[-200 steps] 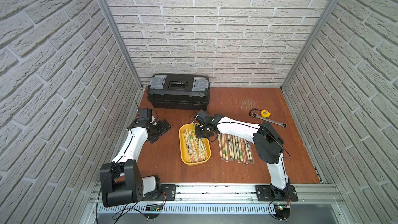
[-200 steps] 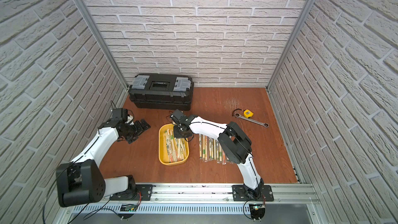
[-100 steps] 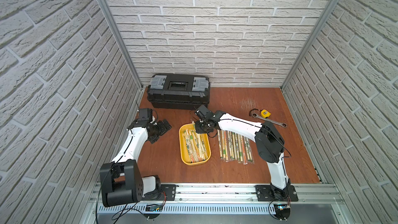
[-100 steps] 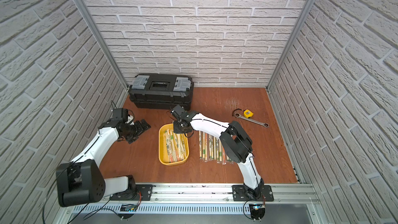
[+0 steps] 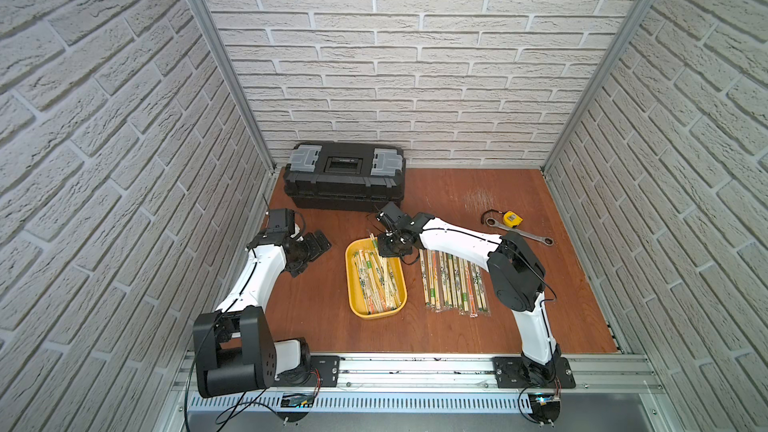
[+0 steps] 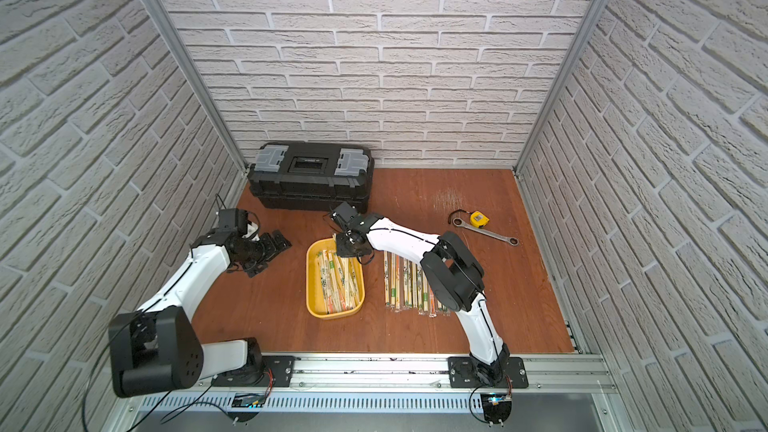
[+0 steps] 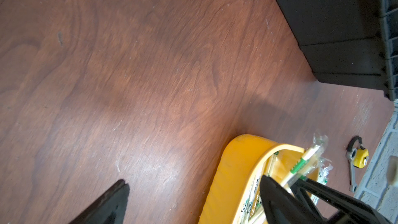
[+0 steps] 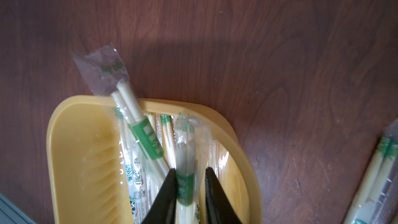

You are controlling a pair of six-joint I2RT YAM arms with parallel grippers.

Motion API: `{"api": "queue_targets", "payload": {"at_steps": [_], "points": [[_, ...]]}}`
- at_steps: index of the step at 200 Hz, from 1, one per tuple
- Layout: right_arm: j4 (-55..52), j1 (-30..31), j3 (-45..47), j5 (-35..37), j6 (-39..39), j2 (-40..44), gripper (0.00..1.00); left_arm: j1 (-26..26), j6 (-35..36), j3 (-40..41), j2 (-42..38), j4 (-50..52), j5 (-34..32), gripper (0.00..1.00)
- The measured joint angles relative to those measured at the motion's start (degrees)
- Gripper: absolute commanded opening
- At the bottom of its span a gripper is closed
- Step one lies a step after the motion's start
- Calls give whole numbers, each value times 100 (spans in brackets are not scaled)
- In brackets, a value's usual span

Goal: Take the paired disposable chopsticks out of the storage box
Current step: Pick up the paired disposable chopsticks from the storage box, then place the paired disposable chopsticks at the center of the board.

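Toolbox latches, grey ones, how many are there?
2: one latch at the left end of the toolbox top, the other at the right end. Any behind would be hidden.

Black toolbox (image 5: 345, 184) with grey latches, closed, at back of wooden table (image 5: 457, 326) against brick wall (image 5: 415, 76); yellow tape measure (image 5: 511, 218) just beside ratchet wrench (image 5: 524, 233), back right, well apart from toolbox; aluminium rail (image 5: 415, 367) along front edge
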State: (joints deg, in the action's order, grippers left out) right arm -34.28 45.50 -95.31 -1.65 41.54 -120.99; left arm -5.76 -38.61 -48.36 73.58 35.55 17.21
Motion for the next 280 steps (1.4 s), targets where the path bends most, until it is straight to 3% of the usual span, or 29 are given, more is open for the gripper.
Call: {"api": "queue_targets", "payload": {"at_steps": [112,186,229,280], "points": [[-17,-13,42,-120,4,48,2,17,-2,0,0,2,-2,98],[-24,-70,192,-46,0,1384,2,44,0,0,0,4,-4,98],[-118,-463,608,184,-107,2157,2,210,0,-42,-2,24,-26,98],[-577,-800,1204,577,-400,2212,2,374,-4,-116,-2,48,-57,98]]}}
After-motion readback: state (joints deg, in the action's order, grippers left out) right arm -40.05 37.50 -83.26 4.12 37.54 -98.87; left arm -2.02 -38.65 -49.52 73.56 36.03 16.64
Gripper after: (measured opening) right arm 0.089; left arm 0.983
